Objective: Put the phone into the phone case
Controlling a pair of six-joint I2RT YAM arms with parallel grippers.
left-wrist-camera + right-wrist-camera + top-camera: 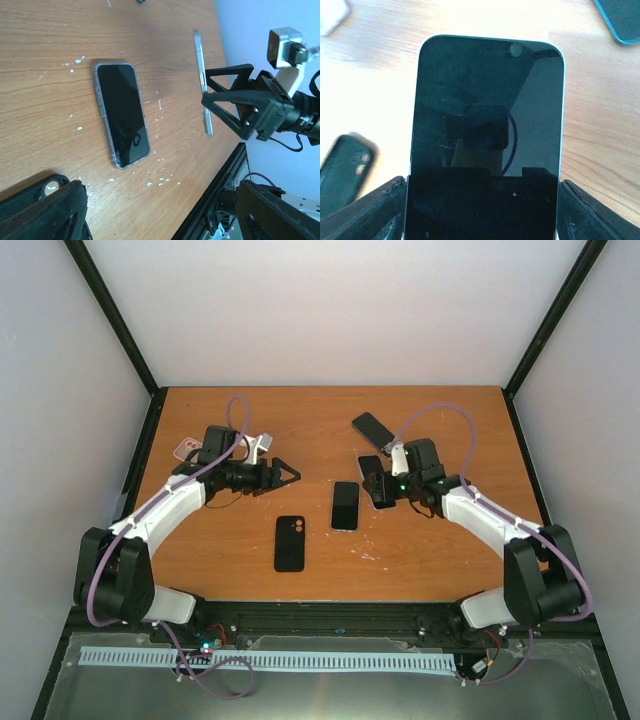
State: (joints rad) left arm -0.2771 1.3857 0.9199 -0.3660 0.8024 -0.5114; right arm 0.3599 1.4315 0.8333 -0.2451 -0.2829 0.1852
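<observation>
The phone (485,125) is off the table, clamped at its lower end between the fingers of the right gripper (380,488). Its dark screen faces the right wrist camera, and its upper end and both long sides above the fingers stick out free. From the left wrist camera it shows edge-on, standing upright above the wood.

The black phone case (290,543) lies flat on the table (450,560), to the left of the held phone and nearer the arm bases, well apart from it. Bare wood surrounds the case on all four sides. It sits short of the black frame rail (330,615) that runs along the near edge.

A second phone (345,505) lies flat, screen up, between the case and the right gripper. It is just beside the held phone and separate from the case. A third phone (372,426) lies further back, behind the right gripper.

The left gripper (288,475) hovers behind the case with its jaws spread apart and nothing between them; both the case and the flat phone are clear of it. A small pink and white object (187,448) lies at the far left, close to the table's left edge. The right and far parts of the table are open wood up to the black uprights and pale walls.
</observation>
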